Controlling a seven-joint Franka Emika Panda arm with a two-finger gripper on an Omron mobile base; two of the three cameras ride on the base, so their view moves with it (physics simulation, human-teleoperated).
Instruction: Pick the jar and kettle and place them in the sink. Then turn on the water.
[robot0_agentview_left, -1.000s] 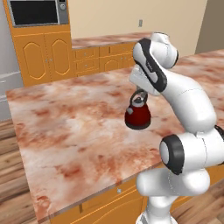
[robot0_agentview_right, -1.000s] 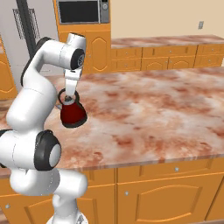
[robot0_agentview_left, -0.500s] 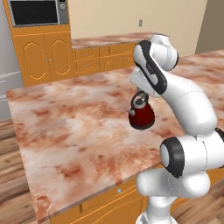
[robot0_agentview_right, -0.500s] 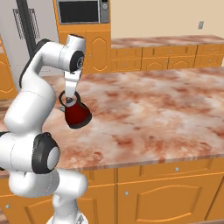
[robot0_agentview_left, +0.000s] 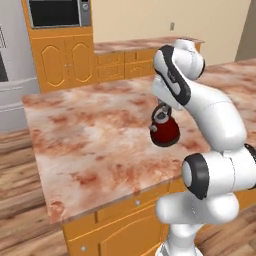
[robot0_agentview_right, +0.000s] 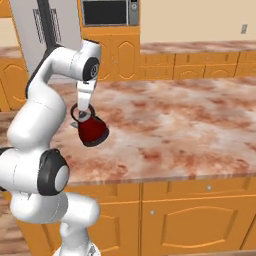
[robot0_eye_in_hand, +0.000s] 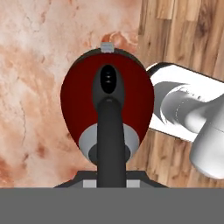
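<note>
A: Kettle (robot0_agentview_left: 165, 131) first. From the left base camera, where does it sit?

B: It hangs tilted just below the tool (robot0_agentview_left: 161, 107), lifted off the table (robot0_agentview_left: 90, 130), near the table's front edge.

A: And from the right base camera?

B: Same kettle (robot0_agentview_right: 93, 130), dangling under the tool (robot0_agentview_right: 81, 113), which is clamped on the black handle.

A: The hand camera?

B: The handle (robot0_eye_in_hand: 109, 127) runs straight up from between the fingers, the red body beyond it.

A: How will it carry?

B: Rigid and probably light, but the slick arch likely lets it swing; gripping the handle's top centre suits it.
</note>
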